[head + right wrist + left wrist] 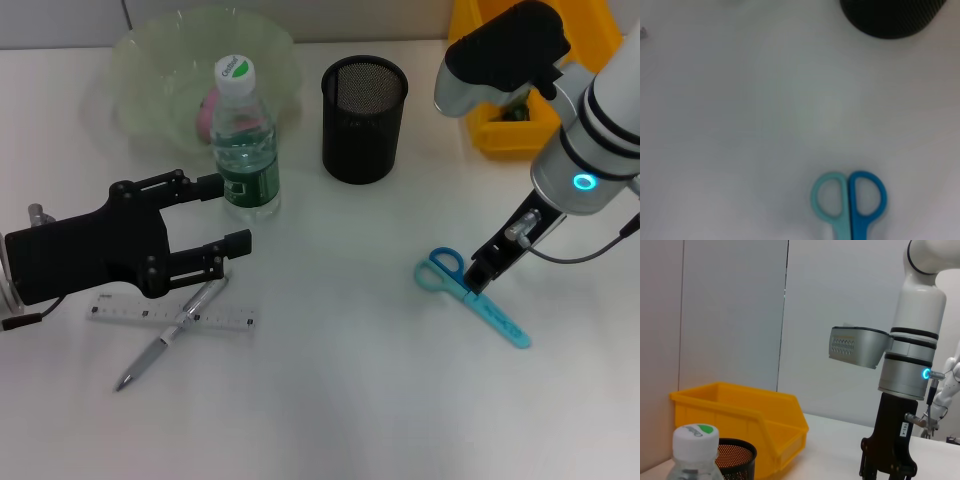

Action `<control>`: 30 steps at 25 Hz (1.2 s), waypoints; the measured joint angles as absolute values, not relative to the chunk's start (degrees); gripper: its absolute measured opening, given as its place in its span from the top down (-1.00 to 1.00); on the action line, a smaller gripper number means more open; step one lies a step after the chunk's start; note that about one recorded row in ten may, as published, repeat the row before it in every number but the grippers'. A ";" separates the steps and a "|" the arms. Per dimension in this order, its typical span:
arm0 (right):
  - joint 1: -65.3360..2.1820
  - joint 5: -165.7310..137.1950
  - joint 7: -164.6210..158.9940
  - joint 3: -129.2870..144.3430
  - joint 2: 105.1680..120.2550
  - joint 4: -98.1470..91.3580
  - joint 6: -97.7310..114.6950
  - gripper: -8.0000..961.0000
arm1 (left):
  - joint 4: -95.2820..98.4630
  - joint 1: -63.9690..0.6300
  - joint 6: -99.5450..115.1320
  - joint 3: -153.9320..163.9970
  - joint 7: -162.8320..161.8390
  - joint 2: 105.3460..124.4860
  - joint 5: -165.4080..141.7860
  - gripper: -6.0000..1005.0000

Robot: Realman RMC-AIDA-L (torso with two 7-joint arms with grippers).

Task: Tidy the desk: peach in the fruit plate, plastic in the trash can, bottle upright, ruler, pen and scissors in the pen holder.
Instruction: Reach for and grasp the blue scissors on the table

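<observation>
The right end effector (478, 280) is lowered onto the blue scissors (470, 295) on the white tabletop (350, 380), just behind the handle loops; whether its fingers have closed cannot be told. The flat scissors could slide or pivot out of a shallow pinch. The left end effector (220, 215), fingers spread, hovers over the ruler and pen, beside the upright bottle (243, 140). The pen holder (364, 118) stands well apart.
</observation>
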State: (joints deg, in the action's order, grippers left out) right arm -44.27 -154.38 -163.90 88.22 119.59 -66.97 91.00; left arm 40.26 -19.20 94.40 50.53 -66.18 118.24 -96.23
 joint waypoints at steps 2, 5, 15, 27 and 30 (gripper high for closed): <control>-43.91 -153.69 -163.92 88.98 119.69 -66.81 90.08 0.04 | 40.25 -19.16 94.38 50.53 -66.18 118.28 -96.24 -0.45; -43.79 -152.16 -163.94 90.28 119.76 -65.73 89.15 -0.02 | 40.26 -19.17 94.35 50.53 -66.18 118.30 -96.24 -0.45; -43.99 -151.76 -164.23 91.43 119.80 -63.89 88.02 -0.02 | 40.25 -19.41 94.30 50.54 -66.18 118.30 -96.24 -0.45; -44.36 -151.90 -164.65 92.20 119.77 -62.29 85.95 -0.02 | 40.25 -19.60 94.02 50.54 -66.18 118.30 -96.24 -0.45; -44.37 -151.92 -164.66 92.28 119.75 -62.12 85.53 -0.02 | 40.25 -19.60 93.98 50.54 -66.18 118.30 -96.24 -0.45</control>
